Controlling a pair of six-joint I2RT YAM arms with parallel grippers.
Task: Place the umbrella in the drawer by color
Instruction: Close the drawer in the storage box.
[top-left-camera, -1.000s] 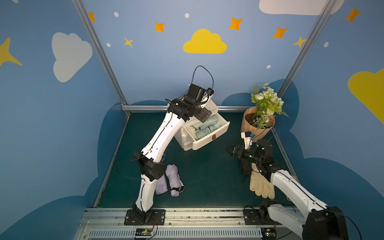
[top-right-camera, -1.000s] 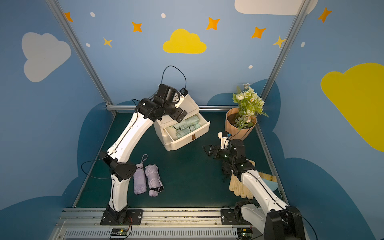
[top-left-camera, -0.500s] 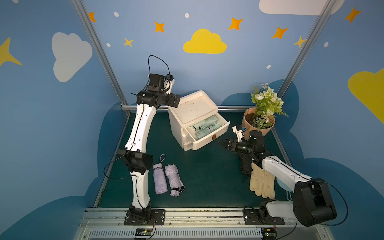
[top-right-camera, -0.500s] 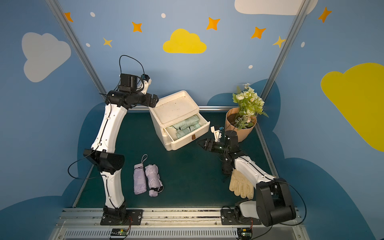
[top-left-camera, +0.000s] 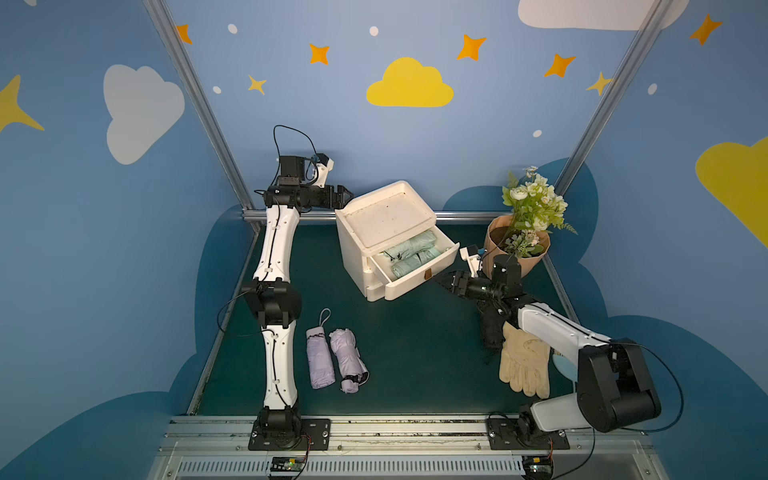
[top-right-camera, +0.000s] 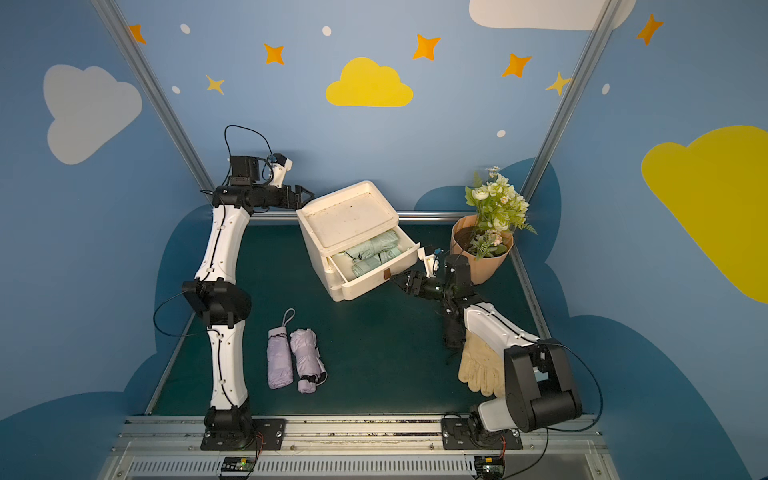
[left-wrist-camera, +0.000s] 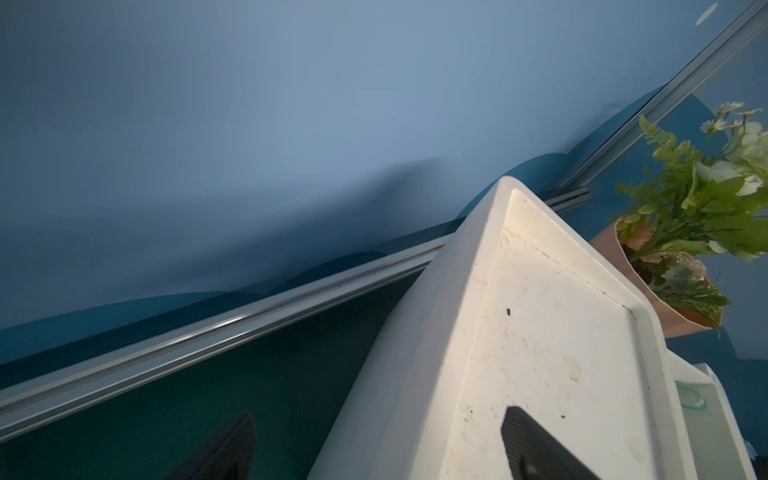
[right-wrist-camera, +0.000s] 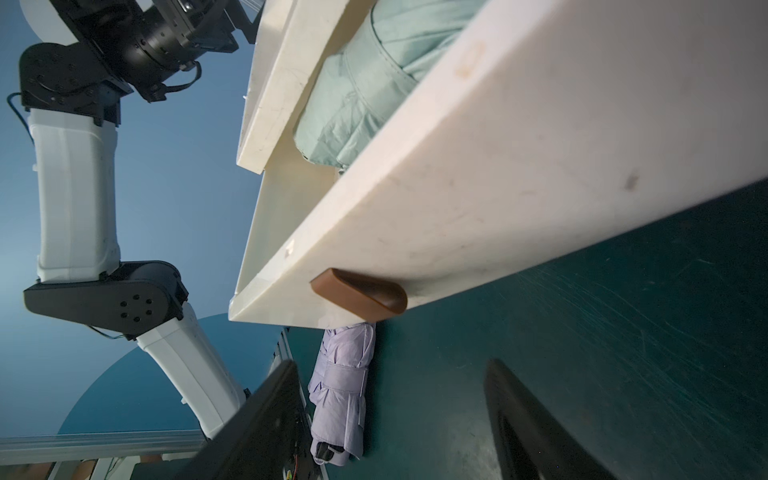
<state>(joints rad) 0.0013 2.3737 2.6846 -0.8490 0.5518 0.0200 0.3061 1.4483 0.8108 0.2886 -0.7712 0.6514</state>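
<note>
You withdrew the wide, empty left gripper (top-left-camera: 347, 195) leftward from the open cream plastic drawer (top-left-camera: 403, 286); the parted, empty right gripper (top-left-camera: 441, 281) neared its brown handle (top-left-camera: 427, 273), presumably to shut it.

Blue walls (top-left-camera: 291, 104) — yellow clouds (top-left-camera: 409, 85), orange stars (top-left-camera: 319, 54) — around a dark-green floor (top-left-camera: 415, 353).
</note>
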